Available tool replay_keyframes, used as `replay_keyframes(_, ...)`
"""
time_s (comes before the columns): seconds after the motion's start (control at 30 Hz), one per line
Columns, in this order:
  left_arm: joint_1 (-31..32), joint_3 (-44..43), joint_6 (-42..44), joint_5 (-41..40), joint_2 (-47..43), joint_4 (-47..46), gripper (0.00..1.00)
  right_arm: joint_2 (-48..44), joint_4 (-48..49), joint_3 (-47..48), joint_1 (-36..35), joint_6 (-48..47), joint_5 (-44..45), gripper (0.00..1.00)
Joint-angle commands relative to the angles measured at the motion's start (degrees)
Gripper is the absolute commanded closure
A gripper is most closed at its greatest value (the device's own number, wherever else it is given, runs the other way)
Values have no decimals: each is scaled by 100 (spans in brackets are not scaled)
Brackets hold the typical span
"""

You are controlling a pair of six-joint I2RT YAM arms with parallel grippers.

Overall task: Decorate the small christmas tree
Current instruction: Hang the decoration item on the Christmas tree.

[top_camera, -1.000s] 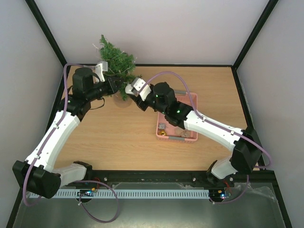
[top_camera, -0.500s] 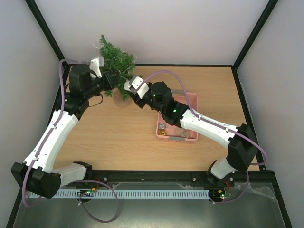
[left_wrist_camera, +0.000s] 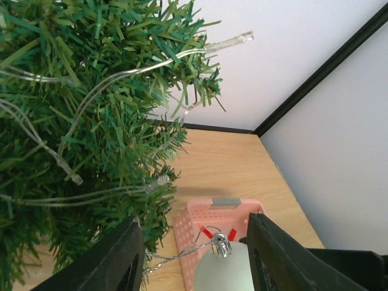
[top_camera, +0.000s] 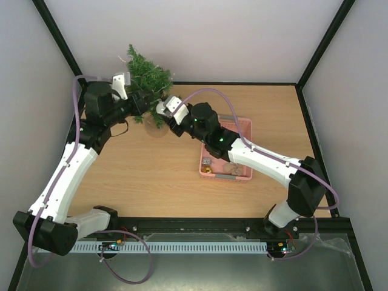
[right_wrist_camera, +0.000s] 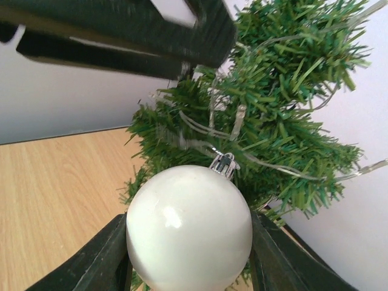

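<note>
Right gripper: jaws clamped on a white ball, one finger on each side, silver cap pointing up at the branches. The grip looks centred.

Left gripper: jaws stand apart and hold nothing. In its wrist view the ball's cap and a thin thread loop show in the gap between its fingers. I cannot tell whether the loop is caught on a twig or hanging free.

Both tools meet at the near right side of the small tree. It stands in the far left part of the table, its foot clear of the back wall. Clear light wire winds through its branches. The pink basket sits well apart to the right, under the right forearm.

Handling notes, my judgement:
- The tree looks light and its foot small. A sideways push from either arm could tip or slide it.
- The branches are bristly and springy. They will bend under the fingers and flick back.
- Best hold is low on the stem, or on a thick branch close to the stem. Avoid the tips and the wire.
- The ball is glossy, likely slippery and thin-shelled, so squeeze gently.
- The loop should go over a stout twig, well in from the tip.
</note>
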State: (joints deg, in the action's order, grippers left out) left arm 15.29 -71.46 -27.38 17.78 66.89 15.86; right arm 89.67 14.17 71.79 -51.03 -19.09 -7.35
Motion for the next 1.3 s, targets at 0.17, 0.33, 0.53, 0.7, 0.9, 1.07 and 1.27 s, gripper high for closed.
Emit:
replay_keyframes(0.17,-52,611,371,576,-1105,-242,36,-872,28,-771,-23,737,-630,58)
replay_keyframes(0.33,-49,1387,448,1929,-1644,-938,41,-1445,25,-1215,-25,1392,-1059,59)
replay_keyframes(0.53,-37,2282,971,2040,-2367,-1674,47,-2163,10,-1485,-22,2376,-1880,58)
replay_keyframes(0.7,102,3288,1324,2518,-2954,-3144,47,-2594,201,-1619,-24,2976,-2258,58)
replay_keyframes(0.9,292,3388,1969,2845,-2752,-3294,45,-2782,581,-1730,-25,3699,-2658,58)
replay_keyframes(1.07,554,3459,2092,2781,-2510,-3908,43,-2794,844,-1826,-24,3984,-2716,58)
replay_keyframes(1.27,935,3425,2221,2722,-2066,-4204,45,-2853,1149,-2033,-22,4395,-2866,58)
